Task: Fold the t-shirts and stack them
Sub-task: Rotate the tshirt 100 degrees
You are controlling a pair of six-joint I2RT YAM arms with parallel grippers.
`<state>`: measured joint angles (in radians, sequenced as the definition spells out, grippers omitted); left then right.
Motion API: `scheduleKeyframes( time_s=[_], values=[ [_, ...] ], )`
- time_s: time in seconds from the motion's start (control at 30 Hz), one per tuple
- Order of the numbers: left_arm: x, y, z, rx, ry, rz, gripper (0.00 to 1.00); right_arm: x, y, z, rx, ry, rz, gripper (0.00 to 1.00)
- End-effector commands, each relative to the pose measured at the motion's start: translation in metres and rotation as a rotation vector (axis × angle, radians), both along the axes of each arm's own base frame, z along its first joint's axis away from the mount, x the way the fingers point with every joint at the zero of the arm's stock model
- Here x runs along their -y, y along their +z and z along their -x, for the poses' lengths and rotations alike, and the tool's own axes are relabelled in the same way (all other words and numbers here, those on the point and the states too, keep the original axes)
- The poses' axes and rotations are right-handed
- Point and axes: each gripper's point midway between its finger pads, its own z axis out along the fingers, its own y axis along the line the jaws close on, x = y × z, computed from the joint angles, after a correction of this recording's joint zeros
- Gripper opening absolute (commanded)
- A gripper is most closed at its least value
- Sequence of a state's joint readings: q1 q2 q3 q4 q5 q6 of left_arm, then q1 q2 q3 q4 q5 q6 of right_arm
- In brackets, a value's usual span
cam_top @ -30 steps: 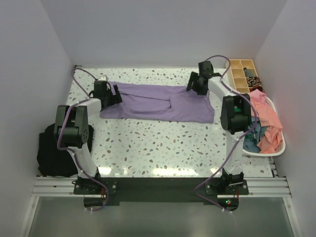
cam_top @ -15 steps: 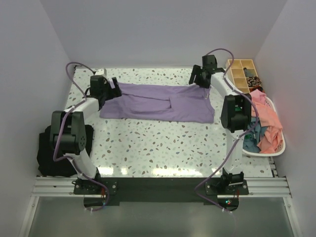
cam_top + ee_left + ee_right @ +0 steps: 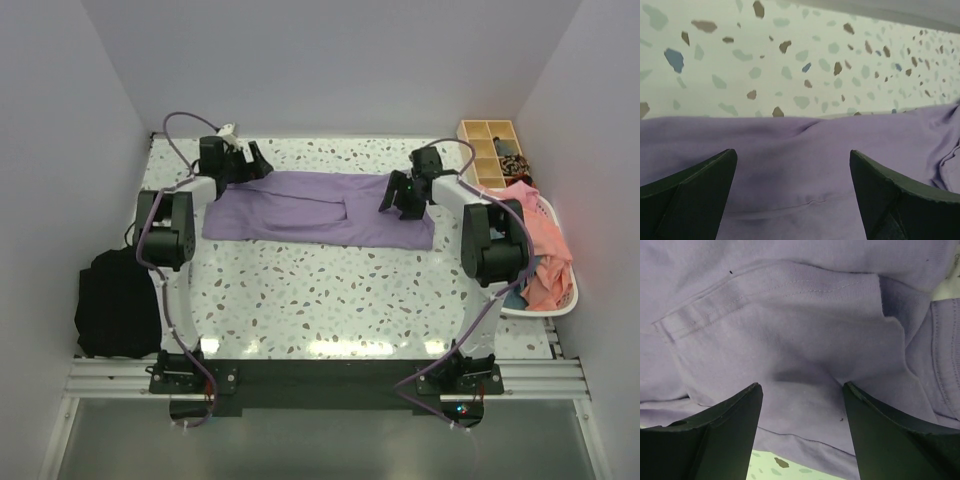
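A lavender-purple t-shirt (image 3: pixel 320 208) lies folded into a long strip across the far half of the table. My left gripper (image 3: pixel 250 160) is at its far left corner, open. In the left wrist view the left gripper (image 3: pixel 792 165) has flat purple cloth (image 3: pixel 790 150) under the gap and nothing pinched. My right gripper (image 3: pixel 400 198) hovers over the strip's right end, open. In the right wrist view the right gripper (image 3: pixel 802 387) stands just above a sleeve fold (image 3: pixel 790 315). A salmon-pink t-shirt (image 3: pixel 545 245) and a teal one (image 3: pixel 508 290) lie heaped in a basket.
The white basket (image 3: pixel 562 303) stands at the right edge of the speckled table (image 3: pixel 320 290). A wooden compartment box (image 3: pixel 490 150) sits at the back right corner. A black fabric bundle (image 3: pixel 115 305) lies off the table's left side. White walls close in the back and sides.
The left gripper swung from the shirt's left end to its far left corner. The right gripper came down toward the front, over the shirt's right end. The shirt lies as before.
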<state>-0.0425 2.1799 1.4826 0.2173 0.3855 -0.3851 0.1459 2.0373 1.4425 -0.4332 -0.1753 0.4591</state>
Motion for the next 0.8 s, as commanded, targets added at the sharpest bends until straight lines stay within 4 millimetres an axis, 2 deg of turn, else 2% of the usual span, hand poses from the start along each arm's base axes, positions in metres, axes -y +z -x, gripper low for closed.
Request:
scheduleKeyframes(
  time_s=[0.0, 0.07, 0.13, 0.2, 0.23, 0.27, 0.3, 0.33, 0.37, 0.43, 0.47, 0.53, 0.57, 0.6, 0.63, 0.67, 0.7, 0.73, 0.77],
  values=[
    [0.005, -0.006, 0.000, -0.053, -0.011, 0.015, 1.00, 0.004, 0.003, -0.007, 0.029, -0.034, 0.023, 0.70],
    [-0.003, -0.021, 0.011, -0.122, 0.039, -0.010, 1.00, 0.010, -0.005, -0.005, -0.014, -0.059, 0.057, 0.70],
    [-0.015, -0.036, 0.027, -0.203, 0.112, -0.038, 1.00, 0.021, -0.015, -0.012, -0.043, -0.104, 0.116, 0.70],
    [-0.019, -0.053, 0.060, -0.317, 0.162, -0.036, 1.00, 0.024, -0.016, -0.024, -0.054, -0.114, 0.142, 0.70],
    [-0.025, -0.060, 0.070, -0.354, 0.208, -0.045, 1.00, 0.026, -0.032, -0.025, -0.090, -0.120, 0.165, 0.70],
    [-0.025, -0.068, 0.092, -0.396, 0.222, -0.034, 1.00, 0.027, -0.036, -0.025, -0.119, -0.116, 0.174, 0.70],
    [-0.025, -0.072, 0.104, -0.415, 0.236, -0.043, 1.00, 0.023, -0.026, -0.043, -0.084, -0.117, 0.166, 0.70],
    [-0.027, -0.076, 0.116, -0.437, 0.248, -0.054, 1.00, 0.024, -0.045, -0.045, -0.122, -0.110, 0.174, 0.70],
    [-0.027, -0.081, 0.139, -0.468, 0.258, -0.064, 1.00, 0.021, -0.033, -0.058, -0.102, -0.108, 0.171, 0.70],
    [-0.018, -0.084, 0.165, -0.509, 0.258, -0.045, 1.00, 0.019, -0.036, -0.070, -0.097, -0.104, 0.163, 0.70],
    [-0.014, -0.089, 0.195, -0.550, 0.265, -0.010, 1.00, 0.012, -0.035, -0.083, -0.086, -0.087, 0.138, 0.70],
    [0.005, -0.086, 0.219, -0.545, 0.224, 0.047, 1.00, 0.002, -0.031, -0.096, -0.071, -0.076, 0.100, 0.70],
    [0.011, -0.092, 0.252, -0.582, 0.214, 0.072, 1.00, -0.009, -0.031, -0.108, -0.064, -0.053, 0.044, 0.71],
    [0.030, -0.091, 0.269, -0.584, 0.152, 0.087, 1.00, -0.017, -0.030, -0.112, -0.060, -0.038, 0.005, 0.72],
    [0.040, -0.092, 0.285, -0.598, 0.119, 0.094, 1.00, -0.026, -0.030, -0.117, -0.058, -0.027, -0.042, 0.72],
    [0.048, -0.095, 0.310, -0.627, 0.092, 0.106, 1.00, -0.039, -0.028, -0.127, -0.037, 0.000, -0.105, 0.73],
    [0.070, -0.094, 0.331, -0.645, 0.007, 0.107, 1.00, -0.057, -0.024, -0.127, -0.037, 0.048, -0.212, 0.73],
    [0.078, -0.099, 0.352, -0.682, -0.024, 0.102, 1.00, -0.068, -0.021, -0.129, -0.039, 0.039, -0.286, 0.74],
    [0.088, -0.096, 0.362, -0.692, -0.047, 0.120, 1.00, -0.077, -0.017, -0.140, 0.007, 0.053, -0.344, 0.74]
  ],
)
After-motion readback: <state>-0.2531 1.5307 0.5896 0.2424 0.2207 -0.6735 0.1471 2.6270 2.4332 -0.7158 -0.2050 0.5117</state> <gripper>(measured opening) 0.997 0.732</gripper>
